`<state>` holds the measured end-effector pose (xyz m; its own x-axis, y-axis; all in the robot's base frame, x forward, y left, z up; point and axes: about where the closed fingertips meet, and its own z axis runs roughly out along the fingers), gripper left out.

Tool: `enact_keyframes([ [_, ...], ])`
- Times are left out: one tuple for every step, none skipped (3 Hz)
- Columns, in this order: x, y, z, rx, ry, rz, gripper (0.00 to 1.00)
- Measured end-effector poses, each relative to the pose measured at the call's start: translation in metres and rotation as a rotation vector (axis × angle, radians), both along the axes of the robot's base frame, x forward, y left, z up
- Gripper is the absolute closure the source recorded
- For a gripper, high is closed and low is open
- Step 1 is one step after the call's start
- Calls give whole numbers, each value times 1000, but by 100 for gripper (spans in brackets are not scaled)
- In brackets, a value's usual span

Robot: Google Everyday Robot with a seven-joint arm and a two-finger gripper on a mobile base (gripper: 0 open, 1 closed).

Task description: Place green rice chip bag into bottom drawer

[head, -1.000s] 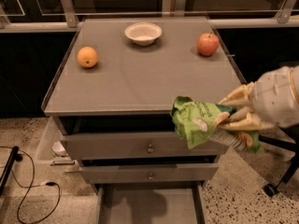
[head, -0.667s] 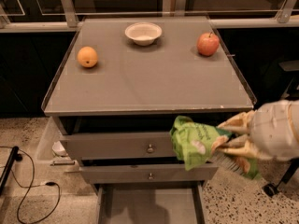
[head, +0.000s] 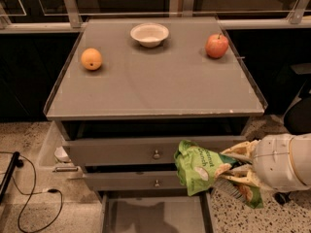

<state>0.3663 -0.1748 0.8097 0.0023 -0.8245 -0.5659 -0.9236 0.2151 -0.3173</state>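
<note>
Camera view | gripper (head: 226, 168) lower-right, part-hidden, holds green rice chip bag (head: 196, 167)

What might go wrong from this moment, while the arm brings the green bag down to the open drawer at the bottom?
1. The gripper, at the cabinet's right front, holds the bright green wrinkly foil rice chip bag above the right wall of the shallow grey metal bottom drawer. A release here may drop it on the speckled floor.
2. The bag hangs close in front of the grey knobbed middle drawer, so lowering may catch it there.
</note>
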Motion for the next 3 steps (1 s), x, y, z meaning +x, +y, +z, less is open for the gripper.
enact_keyframes([
  [1, 3, -17, 13, 26, -2, 100],
  [-6, 5, -71, 3, 71, -23, 100],
  [-17, 3, -141, 20, 88, -64, 100],
])
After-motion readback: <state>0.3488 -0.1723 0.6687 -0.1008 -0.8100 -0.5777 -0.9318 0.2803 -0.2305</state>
